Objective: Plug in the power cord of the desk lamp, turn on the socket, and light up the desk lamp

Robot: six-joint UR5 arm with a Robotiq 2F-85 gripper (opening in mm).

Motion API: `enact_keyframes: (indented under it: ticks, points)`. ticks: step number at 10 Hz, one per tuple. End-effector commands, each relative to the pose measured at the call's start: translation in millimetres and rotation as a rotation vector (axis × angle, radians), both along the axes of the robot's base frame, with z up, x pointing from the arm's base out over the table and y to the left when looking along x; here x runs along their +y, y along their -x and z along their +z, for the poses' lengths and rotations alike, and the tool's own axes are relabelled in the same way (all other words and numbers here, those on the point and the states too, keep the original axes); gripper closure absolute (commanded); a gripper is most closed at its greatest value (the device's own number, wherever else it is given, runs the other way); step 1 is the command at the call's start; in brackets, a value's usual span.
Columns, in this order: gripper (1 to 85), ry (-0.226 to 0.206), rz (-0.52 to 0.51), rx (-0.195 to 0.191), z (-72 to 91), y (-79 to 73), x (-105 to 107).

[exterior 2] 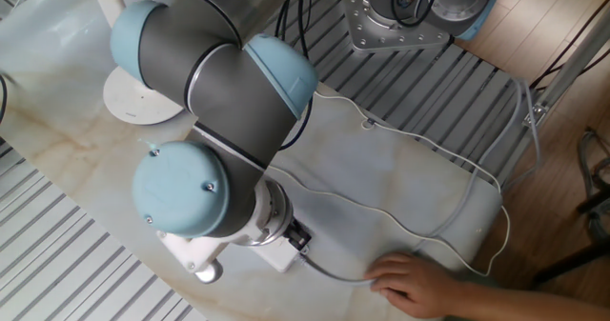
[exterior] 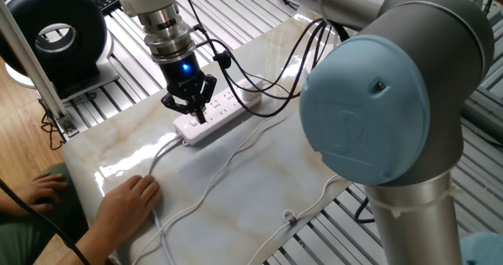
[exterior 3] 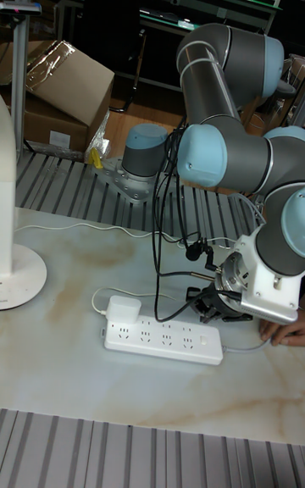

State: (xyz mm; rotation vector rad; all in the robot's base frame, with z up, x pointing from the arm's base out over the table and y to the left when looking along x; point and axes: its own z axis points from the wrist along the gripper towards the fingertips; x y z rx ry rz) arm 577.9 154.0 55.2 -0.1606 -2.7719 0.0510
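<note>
The socket (exterior: 224,112), a long white strip, lies on the marble table; its near end is under my gripper (exterior: 197,116). The gripper points down with its fingers together and holds nothing. In the tall fixed view the gripper (exterior 3: 206,321) hangs over the socket's (exterior 3: 161,337) right end by the button (exterior 3: 203,341); whether it touches is unclear. The power cord's boxy plug (exterior 3: 124,311) sits in the strip's left end, and its thin cable (exterior 3: 76,228) runs toward the desk lamp (exterior 3: 19,279). The lamp base (exterior 2: 139,102) also shows behind the arm.
A person's hand (exterior: 126,205) rests on the table at the near edge, by the strip's thick cable (exterior: 161,151). A black round fan (exterior: 59,31) stands off the table at the back left. Black robot cables (exterior: 275,76) loop over the strip. Cardboard boxes (exterior 3: 63,90) stand behind the table.
</note>
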Motion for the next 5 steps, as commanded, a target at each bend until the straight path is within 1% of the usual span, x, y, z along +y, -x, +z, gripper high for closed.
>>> enact_keyframes:
  ticks: [1, 2, 5]
  points:
    - [84.7, -0.020, 0.000, -0.002, 2.3, 0.7, 5.7]
    - [84.7, -0.031, -0.006, -0.011, 0.8, -1.4, 10.1]
    - [84.7, -0.019, -0.007, -0.017, -3.0, -4.7, 7.0]
